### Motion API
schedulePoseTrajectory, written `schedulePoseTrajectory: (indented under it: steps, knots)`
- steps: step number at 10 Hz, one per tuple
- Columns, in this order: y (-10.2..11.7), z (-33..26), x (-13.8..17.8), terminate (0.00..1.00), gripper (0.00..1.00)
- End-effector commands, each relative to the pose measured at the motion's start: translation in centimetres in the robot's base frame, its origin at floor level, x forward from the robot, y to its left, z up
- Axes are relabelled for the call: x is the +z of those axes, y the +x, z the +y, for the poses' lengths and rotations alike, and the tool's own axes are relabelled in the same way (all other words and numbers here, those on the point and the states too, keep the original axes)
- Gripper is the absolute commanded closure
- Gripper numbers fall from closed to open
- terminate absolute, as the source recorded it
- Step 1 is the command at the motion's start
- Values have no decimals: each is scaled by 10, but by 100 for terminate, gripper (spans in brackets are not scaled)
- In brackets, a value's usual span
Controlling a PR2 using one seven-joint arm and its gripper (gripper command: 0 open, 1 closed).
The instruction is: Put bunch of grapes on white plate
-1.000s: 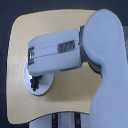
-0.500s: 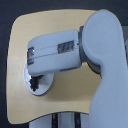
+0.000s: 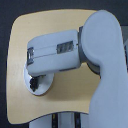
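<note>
The white plate (image 3: 45, 88) lies on the wooden table toward the exterior view's left, and my forearm covers its upper half. A small dark bumpy cluster (image 3: 34, 83) sits over the plate's left part; it looks like the bunch of grapes, though it is too blurred to separate from my fingertips. My gripper (image 3: 33, 76) points down from the wrist end of the grey forearm, right above that cluster. The forearm hides its fingers, so I cannot tell whether they are open or shut, or whether they hold the cluster.
The light wooden table (image 3: 55, 30) has rounded corners, with its edges near the frame's left and bottom. My bulky grey upper arm and shoulder (image 3: 102, 60) fill the exterior view's right side. A dark floor surrounds the table.
</note>
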Motion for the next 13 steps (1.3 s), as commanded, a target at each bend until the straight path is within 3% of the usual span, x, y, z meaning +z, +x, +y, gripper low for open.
schedulePoseTrajectory:
  steps: [1,4,7,13]
  knots:
    - [3,1,-2,0,0]
    - [2,4,0,0,0]
    - [13,2,26,0,0]
    - [33,-18,129,0,0]
